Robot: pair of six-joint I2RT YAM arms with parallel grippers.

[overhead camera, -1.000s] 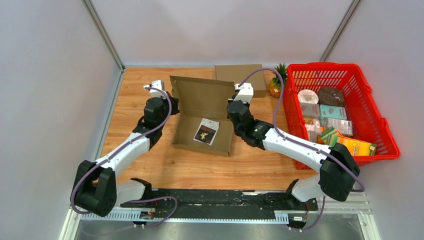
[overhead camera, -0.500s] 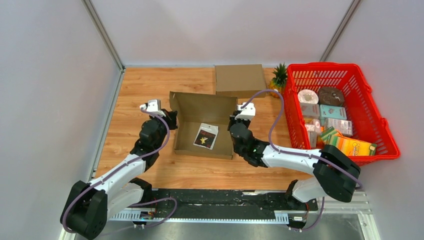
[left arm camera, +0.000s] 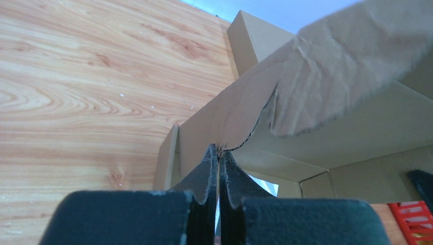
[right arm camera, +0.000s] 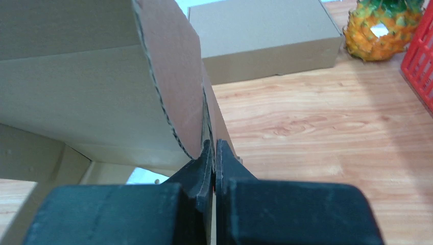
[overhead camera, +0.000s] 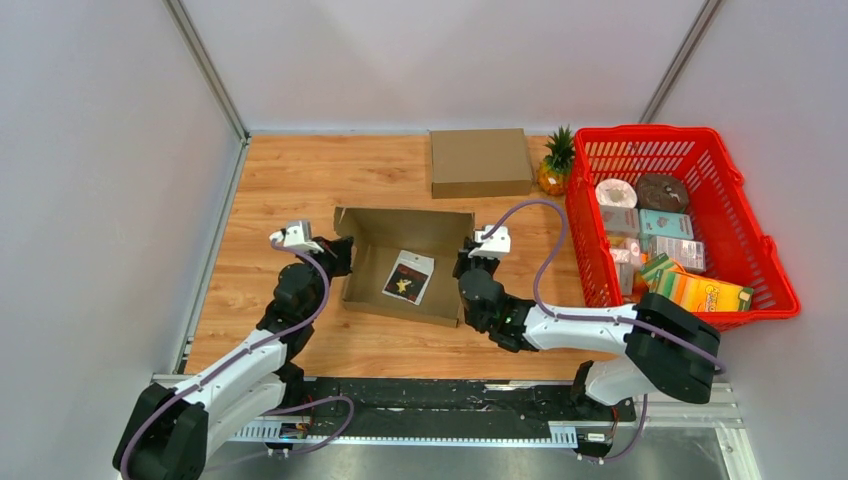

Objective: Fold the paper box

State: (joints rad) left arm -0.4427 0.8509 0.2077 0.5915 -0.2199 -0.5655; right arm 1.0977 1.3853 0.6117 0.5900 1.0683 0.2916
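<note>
**Both Grippers Pinching the Lid as the Box Is Being Closed**

The wooden table (overhead camera: 300,180) is carrying a red basket (overhead camera: 745,195) of groceries along its right side. The paper box (overhead camera: 372,262) is sitting near the table's middle, between the two arms. Its tray is lying flat with the mouth facing up. Its long axis is running left to right, turned slightly so the right end is lying nearer the arms. Its lid is rising from the far edge, where it is hinged, and is looking roughly upright. A closed box (overhead camera: 480,162) is lying well behind it, with a pineapple (overhead camera: 553,165) just beside that.

The left gripper (overhead camera: 340,255) is clenching the lid's left edge, with cardboard squeezed between its fingertips in the wrist view. The right gripper (overhead camera: 468,262) is gripping the right edge the same way. A small dark packet (overhead camera: 408,276) is lying on the tray floor.

The lid-closing step appears to be in hand, perhaps halfway through. The next move is probably calling for both arms to let go of the lid. Any later folding should go evenly, so the side flaps slip inside the tray walls rather than buckling outside them.
</note>
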